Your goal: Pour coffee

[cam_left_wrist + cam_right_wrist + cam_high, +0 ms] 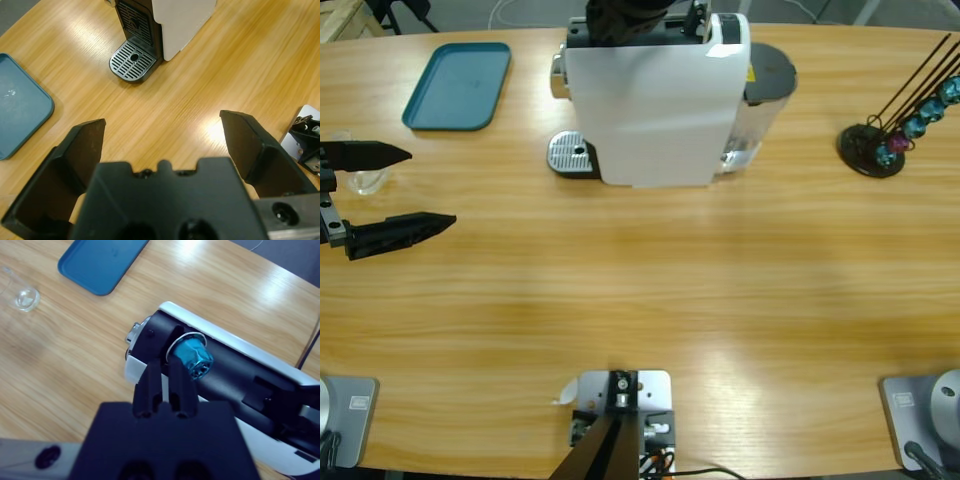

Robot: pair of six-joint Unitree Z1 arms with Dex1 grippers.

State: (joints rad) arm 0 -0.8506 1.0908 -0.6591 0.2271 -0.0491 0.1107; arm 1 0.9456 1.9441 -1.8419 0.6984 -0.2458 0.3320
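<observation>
The white coffee machine (655, 110) stands at the table's far middle, its metal drip tray (570, 155) on its left side. A blue capsule (194, 357) sits in the black slot on top of the machine (235, 370). My right gripper (165, 367) hangs over that slot, shut, its tips just beside the capsule's rim; in the high view it is the dark shape (625, 22) above the machine. My left gripper (430, 188) is open at the table's left edge. A clear glass cup (365, 180) shows between its jaws, near the far one. The left wrist view looks toward the drip tray (132, 61).
A teal tray (458, 85) lies at the far left, also seen as the teal tray (102, 260) beyond the machine. A black capsule stand (875, 145) with blue and purple capsules is at the far right. The glass cup (22, 297) stands near the teal tray.
</observation>
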